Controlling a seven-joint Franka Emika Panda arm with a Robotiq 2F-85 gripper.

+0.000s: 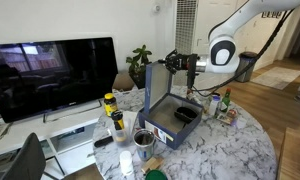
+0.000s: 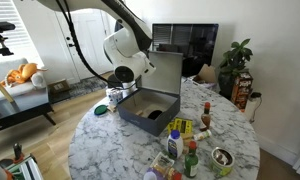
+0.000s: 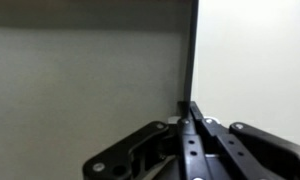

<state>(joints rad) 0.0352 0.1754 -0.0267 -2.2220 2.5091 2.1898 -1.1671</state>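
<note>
Your jaws are pinched on the edge of the lid (image 1: 158,82), which stands upright over the open box (image 1: 177,118); something dark lies inside.

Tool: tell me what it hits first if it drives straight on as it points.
The lid: the tool looks shut on its edge, so it would likely push that first; depth is unclear.

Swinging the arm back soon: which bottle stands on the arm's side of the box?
The green bottle, past the box's open side. The yellow-capped bottles stand behind the raised lid the gripper grips.
</note>
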